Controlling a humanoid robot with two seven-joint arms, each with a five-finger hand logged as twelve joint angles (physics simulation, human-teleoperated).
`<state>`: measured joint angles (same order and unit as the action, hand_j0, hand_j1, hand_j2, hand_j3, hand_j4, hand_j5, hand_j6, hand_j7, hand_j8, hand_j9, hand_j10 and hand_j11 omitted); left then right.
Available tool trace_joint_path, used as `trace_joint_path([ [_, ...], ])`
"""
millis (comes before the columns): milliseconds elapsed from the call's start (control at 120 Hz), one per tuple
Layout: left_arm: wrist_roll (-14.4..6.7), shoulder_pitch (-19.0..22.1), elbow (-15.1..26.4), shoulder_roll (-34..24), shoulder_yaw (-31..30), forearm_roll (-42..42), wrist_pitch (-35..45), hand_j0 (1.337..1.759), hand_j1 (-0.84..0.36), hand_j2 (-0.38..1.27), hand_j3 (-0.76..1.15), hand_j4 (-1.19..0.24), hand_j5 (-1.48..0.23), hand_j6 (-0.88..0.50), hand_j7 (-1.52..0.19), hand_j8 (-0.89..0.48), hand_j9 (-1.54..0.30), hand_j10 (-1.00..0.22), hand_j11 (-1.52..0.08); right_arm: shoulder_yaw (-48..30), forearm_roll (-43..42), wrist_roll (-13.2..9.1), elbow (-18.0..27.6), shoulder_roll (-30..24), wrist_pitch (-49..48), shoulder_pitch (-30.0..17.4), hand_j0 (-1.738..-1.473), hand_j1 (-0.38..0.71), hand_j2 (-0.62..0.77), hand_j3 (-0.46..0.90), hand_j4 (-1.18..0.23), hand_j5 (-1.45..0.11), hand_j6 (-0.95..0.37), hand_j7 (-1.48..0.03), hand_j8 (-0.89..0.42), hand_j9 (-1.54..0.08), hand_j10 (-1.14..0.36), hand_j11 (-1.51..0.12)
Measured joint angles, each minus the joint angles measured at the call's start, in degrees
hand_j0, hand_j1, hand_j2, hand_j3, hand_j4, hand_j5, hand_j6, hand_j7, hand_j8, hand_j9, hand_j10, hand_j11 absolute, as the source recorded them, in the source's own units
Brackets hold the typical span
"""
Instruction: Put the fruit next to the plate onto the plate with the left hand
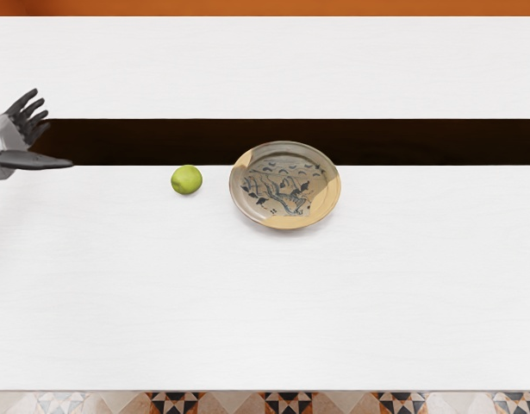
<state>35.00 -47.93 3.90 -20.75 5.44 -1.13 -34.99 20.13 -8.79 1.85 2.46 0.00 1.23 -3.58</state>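
One left robot hand (12, 131), partly off-frame

Green fruit (186, 179) beside plate (284, 185)

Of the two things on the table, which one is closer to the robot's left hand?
The green fruit. It lies left of the patterned plate, not touching it, nearer the open left hand at the picture's left edge.

White table (265, 293), dark gap (333, 142) behind it, second white surface (265, 65) beyond, patterned floor tiles (290, 403) below
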Motion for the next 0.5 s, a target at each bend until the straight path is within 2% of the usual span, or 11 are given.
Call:
trace_joint_path([
  [217, 0.0, 0.0, 0.2, -0.1, -0.4, -0.1, 0.0, 1.658, 0.33, 0.01, 0.0, -0.02, -0.02, -0.02, -0.02, -0.02, -0.02, -0.02, -0.02, 0.0, 0.0, 0.0, 0.0, 0.0, 0.0, 0.1, -1.658, -0.35, 0.0, 0.0, 0.0, 0.0, 0.0, 0.0, 0.0, 0.0, 0.0, 0.0],
  [250, 0.0, -1.5, 0.2, -0.2, -0.5, 0.1, 0.0, 1.658, 0.33, 0.01, 0.0, -0.02, -0.02, -0.02, -0.02, -0.02, -0.02, -0.02, -0.02, 0.0, 0.0, 0.0, 0.0, 0.0, 0.0, 0.1, -1.658, -0.35, 0.0, 0.0, 0.0, 0.0, 0.0, 0.0, 0.0, 0.0, 0.0, 0.0],
  [350, 0.0, -9.7, 0.3, -0.6, -3.3, 0.9, 0.0, 1.658, 0.33, 0.01, 0.0, -0.02, -0.02, -0.02, -0.02, -0.02, -0.02, -0.02, -0.02, 0.0, 0.0, 0.0, 0.0, 0.0, 0.0, 0.1, -1.658, -0.35, 0.0, 0.0, 0.0, 0.0, 0.0, 0.0, 0.0, 0.0, 0.0, 0.0],
  [500, 0.0, -13.4, 0.3, 0.0, -15.0, 1.6, 0.0, 1.658, 0.33, 0.0, 0.0, -0.02, -0.02, -0.02, -0.02, -0.02, -0.02, -0.02, -0.02, 0.0, 0.0, 0.0, 0.0, 0.0, 0.0, 0.1, -1.658, -0.35, 0.0, 0.0, 0.0, 0.0, 0.0, 0.0, 0.0, 0.0, 0.0, 0.0],
])
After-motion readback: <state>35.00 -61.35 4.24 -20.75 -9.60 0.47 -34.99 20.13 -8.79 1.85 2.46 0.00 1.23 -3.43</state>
